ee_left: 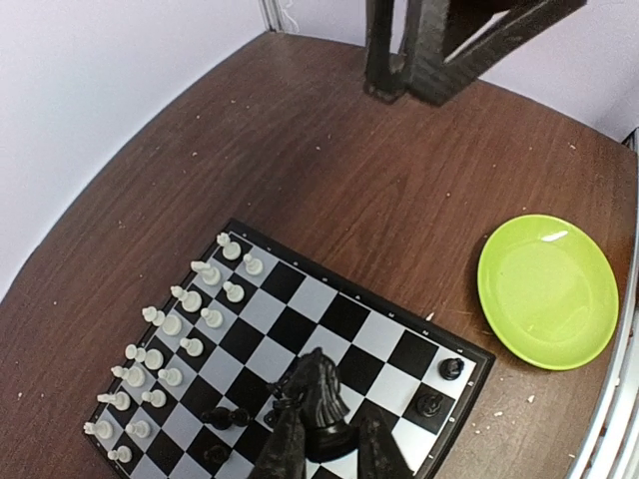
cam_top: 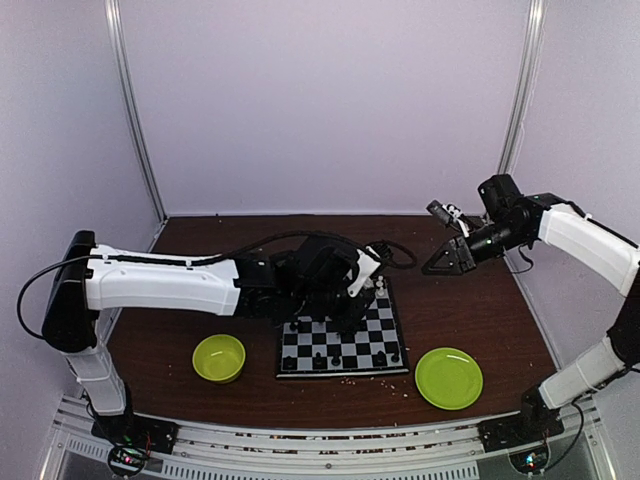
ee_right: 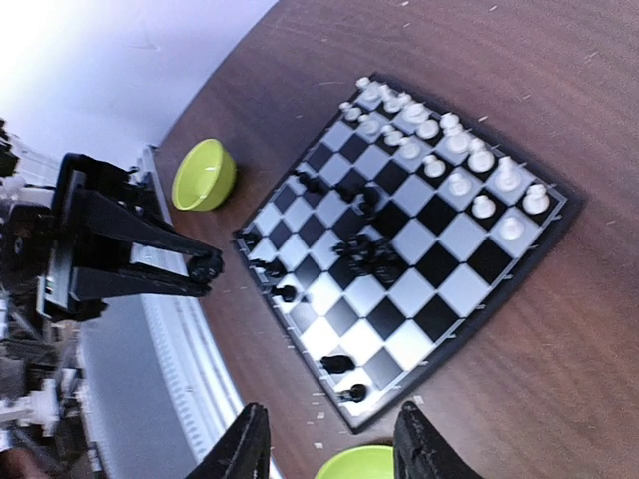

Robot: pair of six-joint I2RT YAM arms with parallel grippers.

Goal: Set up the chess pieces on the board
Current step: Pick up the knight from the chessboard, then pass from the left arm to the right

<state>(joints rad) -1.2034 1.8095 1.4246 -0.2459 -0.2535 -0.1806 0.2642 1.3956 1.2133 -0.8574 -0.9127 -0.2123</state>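
Left gripper (ee_left: 334, 429) clamped on black knight (ee_left: 318, 384), low over board's (ee_left: 329, 309) black side. Right gripper (ee_right: 327, 444) apart, empty, raised right of board. Likely light, stiff, slick plastic, easy to tip; best pinched at narrow waist, set down straight and slowly.

Board (cam_top: 372, 338) between bowl (cam_top: 219, 357) and plate (cam_top: 449, 378), apparently apart

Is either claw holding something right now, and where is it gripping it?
The left gripper pinches a black chess piece low down, near its base, over the board. The right gripper is open, holding nothing.
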